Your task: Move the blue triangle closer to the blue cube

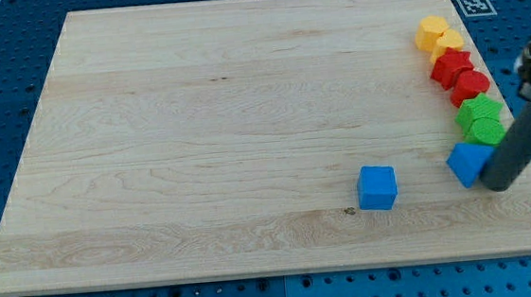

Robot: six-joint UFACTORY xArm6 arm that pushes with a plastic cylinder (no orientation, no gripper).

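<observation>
Rod tool, no jaws to open or close, has my tip (498, 185) pressed to the right of the small blue triangular block (468, 162) on the pale wooden tabletop (197, 125); an off-centre shove could spin it past the blue cube (377, 187) or nudge the green blocks (481, 119) above.

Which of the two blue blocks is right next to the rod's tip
The blue triangle, at the view's right below the green blocks. My tip sits against its right side, while the blue cube stands apart, further left.
</observation>
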